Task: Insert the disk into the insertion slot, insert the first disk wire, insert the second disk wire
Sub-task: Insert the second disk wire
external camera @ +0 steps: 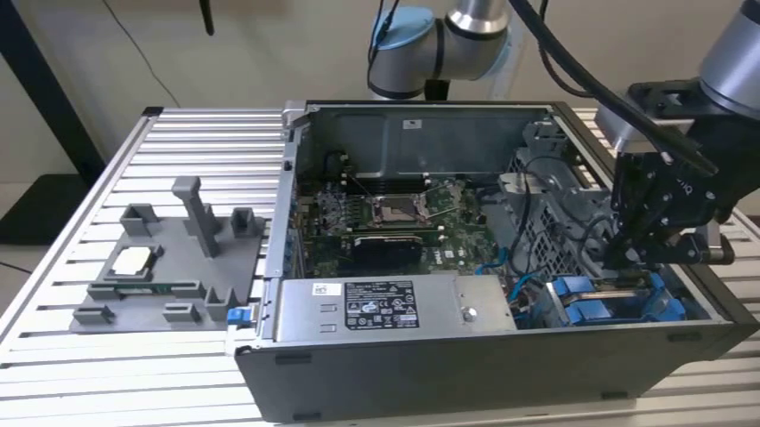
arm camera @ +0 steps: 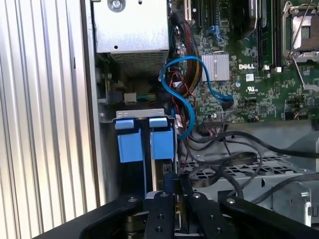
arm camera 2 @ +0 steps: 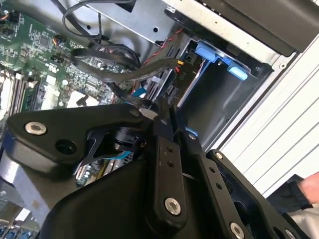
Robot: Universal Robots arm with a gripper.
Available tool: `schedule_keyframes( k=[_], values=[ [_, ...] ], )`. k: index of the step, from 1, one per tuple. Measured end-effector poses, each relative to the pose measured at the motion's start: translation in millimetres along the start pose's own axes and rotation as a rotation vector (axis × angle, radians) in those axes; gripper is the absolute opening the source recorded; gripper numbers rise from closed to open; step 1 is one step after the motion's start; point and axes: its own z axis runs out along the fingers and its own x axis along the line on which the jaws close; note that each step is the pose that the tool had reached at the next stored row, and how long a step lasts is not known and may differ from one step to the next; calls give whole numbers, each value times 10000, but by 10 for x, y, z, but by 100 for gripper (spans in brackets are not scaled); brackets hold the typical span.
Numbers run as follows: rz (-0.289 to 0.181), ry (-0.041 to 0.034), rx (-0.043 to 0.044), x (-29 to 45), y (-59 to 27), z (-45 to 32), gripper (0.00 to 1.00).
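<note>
Tool: black two-fingered tool [external camera: 626,267] down inside the open grey computer case [external camera: 475,374], fingers narrow; grip cannot be told
Disk: bright blue plastic carrier frame [arm camera: 162,142] seated in the drive bay
Around: looping blue cable [arm camera: 184,94] and black cables [arm camera: 239,164] crowd beside it

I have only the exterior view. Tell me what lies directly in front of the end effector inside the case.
Observer: In the first wrist view, the end effector points at two blue carrier tabs that stand side by side in the drive bay.
Operator: Say which tab it lines up with.
Observer: The one nearer the motherboard.
Operator: Report any cables near that tab.
Observer: A blue cable loops right beside it, between the tabs and the board. In the second wrist view, black cables arch over the board toward the bay.
</note>
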Motion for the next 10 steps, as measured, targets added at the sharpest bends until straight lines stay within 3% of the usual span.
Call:
schedule_keyframes(
  k=[5,10],
  values=[
    [-10,30,192,2,0,47,16],
    [-12,25,242,4,1,74,16]
  ],
)
